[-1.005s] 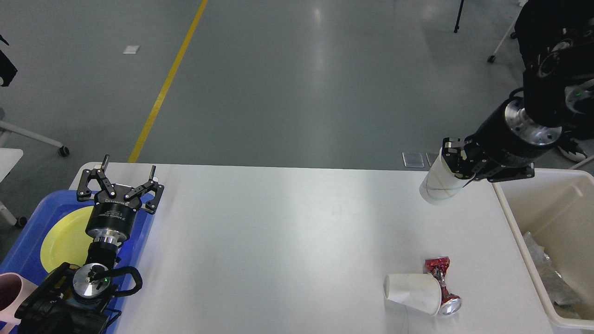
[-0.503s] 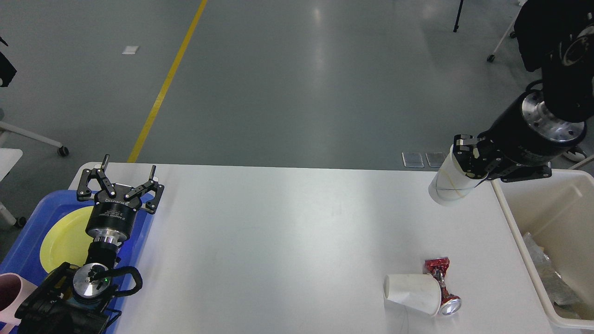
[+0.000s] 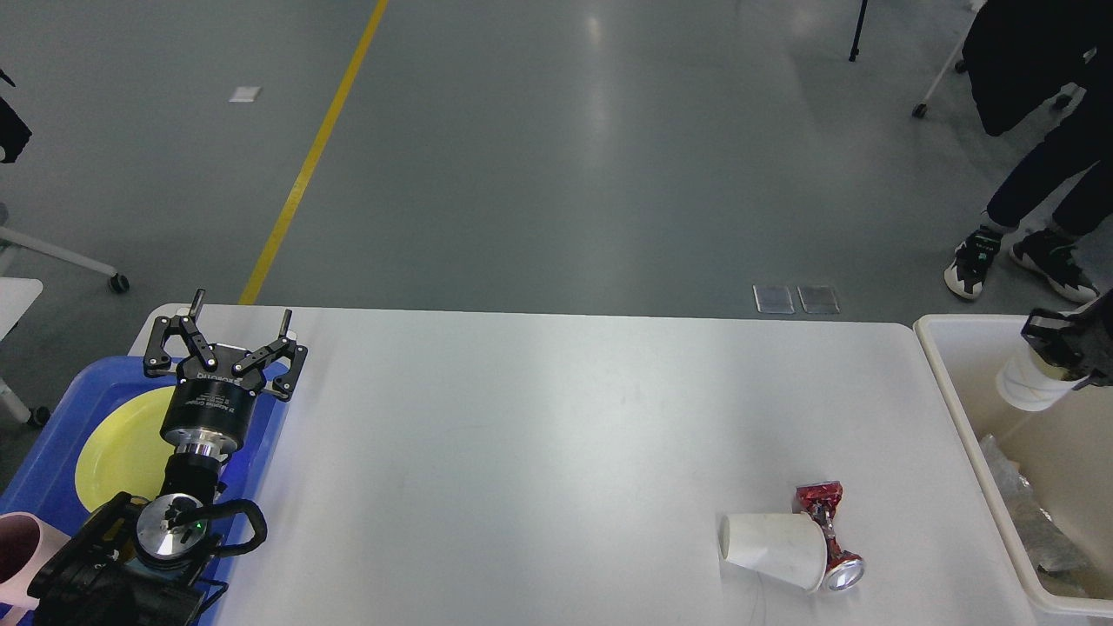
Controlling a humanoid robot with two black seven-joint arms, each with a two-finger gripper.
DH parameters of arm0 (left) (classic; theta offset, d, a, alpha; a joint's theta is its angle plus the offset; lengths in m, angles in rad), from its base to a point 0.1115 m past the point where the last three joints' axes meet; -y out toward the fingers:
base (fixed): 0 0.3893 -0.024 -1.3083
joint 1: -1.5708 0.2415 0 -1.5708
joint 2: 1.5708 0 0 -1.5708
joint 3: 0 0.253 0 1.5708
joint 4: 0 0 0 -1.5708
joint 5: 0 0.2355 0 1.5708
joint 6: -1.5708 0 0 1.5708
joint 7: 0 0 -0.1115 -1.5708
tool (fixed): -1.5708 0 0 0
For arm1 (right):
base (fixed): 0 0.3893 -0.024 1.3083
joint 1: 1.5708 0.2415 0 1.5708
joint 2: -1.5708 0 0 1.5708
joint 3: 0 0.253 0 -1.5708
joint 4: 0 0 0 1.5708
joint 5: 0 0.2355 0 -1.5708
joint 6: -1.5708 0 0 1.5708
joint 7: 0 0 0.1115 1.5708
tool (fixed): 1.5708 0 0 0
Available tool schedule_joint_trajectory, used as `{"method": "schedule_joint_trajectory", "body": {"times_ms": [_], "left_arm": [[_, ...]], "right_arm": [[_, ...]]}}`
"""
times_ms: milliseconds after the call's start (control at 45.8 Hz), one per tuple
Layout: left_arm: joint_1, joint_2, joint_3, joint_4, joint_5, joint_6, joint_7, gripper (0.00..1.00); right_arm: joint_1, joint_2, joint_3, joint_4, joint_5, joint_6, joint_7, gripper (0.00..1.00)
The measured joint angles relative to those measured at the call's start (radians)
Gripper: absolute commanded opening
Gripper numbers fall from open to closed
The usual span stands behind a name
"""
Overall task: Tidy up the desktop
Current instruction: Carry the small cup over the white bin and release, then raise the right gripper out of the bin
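Desktop clutter lies on the wide white rectangular counter [image 3: 556, 435]: nearest on it, a tipped white paper cup [image 3: 774, 549] touches a crushed red metal can [image 3: 830, 535]. Left, the left end effector [image 3: 228, 335] hangs open over a blue plastic tray [image 3: 52, 452]. Farther right, the right end effector [image 3: 1056, 343] grips a second white cup [image 3: 1026, 382] above the cream plastic bin [image 3: 956, 391], apparently for dropping.

One head view looks forward and down over the desktop [image 3: 556, 435] onto the floor beyond.
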Motion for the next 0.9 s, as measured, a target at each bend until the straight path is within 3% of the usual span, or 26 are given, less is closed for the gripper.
{"method": "schedule_joint_trajectory", "body": {"times_ms": [109,262,415,699,896], "left_arm": [[0.000,0.000,0.000,0.000,0.000,0.000,0.000,0.96],[0.000,0.000,0.000,0.000,0.000,0.000,0.000,0.96],[0.000,0.000,0.000,0.000,0.000,0.000,0.000,0.96],[0.000,0.000,0.000,0.000,0.000,0.000,0.000,0.96],[0.000,0.000,0.000,0.000,0.000,0.000,0.000,0.96]], "right_arm": [[-0.221,-0.058,0.040,-0.163,0.005,-0.045,0.001,0.00],[-0.546,-0.146,0.252,-0.422,0.010,-0.066,0.006,0.00],[-0.816,-0.162,0.436,-0.664,0.009,-0.067,0.006,0.00],[-1.321,-0.024,0.721,-1.268,0.007,-0.069,0.010,0.00],[-1.449,0.049,0.757,-1.418,0.007,-0.081,0.010,0.00]]}}
